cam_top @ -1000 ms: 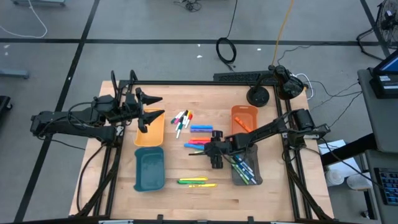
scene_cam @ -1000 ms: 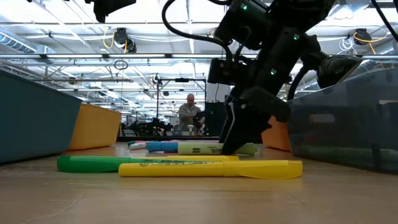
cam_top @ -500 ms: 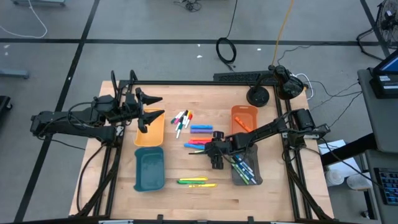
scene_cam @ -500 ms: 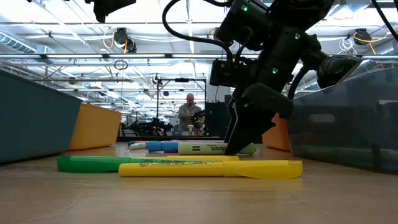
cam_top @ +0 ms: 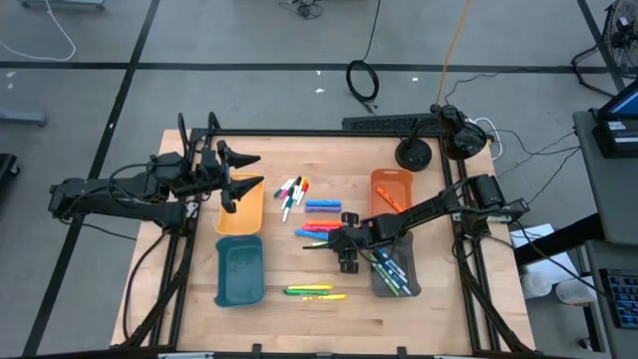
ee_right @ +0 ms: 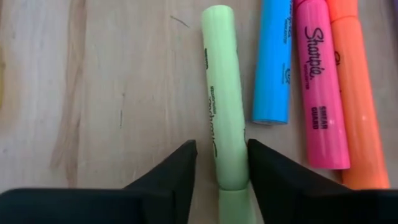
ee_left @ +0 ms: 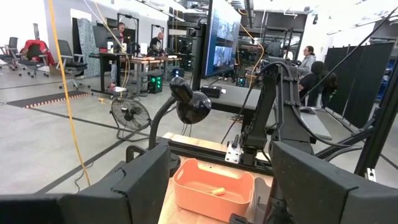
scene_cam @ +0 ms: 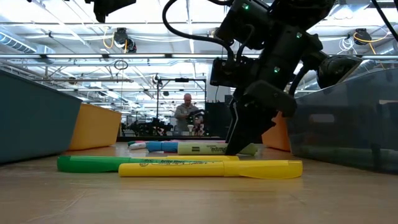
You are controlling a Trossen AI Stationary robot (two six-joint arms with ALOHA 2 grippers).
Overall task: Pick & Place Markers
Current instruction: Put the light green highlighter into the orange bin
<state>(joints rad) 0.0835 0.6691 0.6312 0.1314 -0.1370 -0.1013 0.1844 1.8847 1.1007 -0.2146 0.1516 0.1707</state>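
The right end effector (cam_top: pixel 345 249) is down at the middle of the bench (cam_top: pixel 289 319), its two dark fingers (ee_right: pixel 180 171) standing on either side of a pale green highlighter (ee_right: pixel 222 112) and closing around its barrel, not yet grasping that highlighter, while the pen lies flat on the wood. Just beside the green one lie a blue highlighter (ee_right: pixel 273 62), a pink highlighter (ee_right: pixel 318 93) and an orange highlighter (ee_right: pixel 354 93), side by side and touching or nearly touching one another. In the low view the same end effector (scene_cam: pixel 245 146) comes down behind a yellow highlighter (scene_cam: pixel 211 168) and a darker green highlighter (scene_cam: pixel 93 163) that lie near the front edge of the bench. Farther toward the back edge a cluster of thin white markers (cam_top: pixel 291 191) with coloured caps lies in a loose fan, with a blue highlighter and a purple one just beside them. A grey tray (cam_top: pixel 407 261) by the right edge holds several markers, an orange tray (cam_top: pixel 391 181) behind it holds one orange pen, and a teal tray (cam_top: pixel 240 271) and a yellow tray (cam_top: pixel 240 211) sit toward the left edge. The left end effector (cam_top: pixel 237 172) hangs released, fingers wide apart, above the yellow tray.
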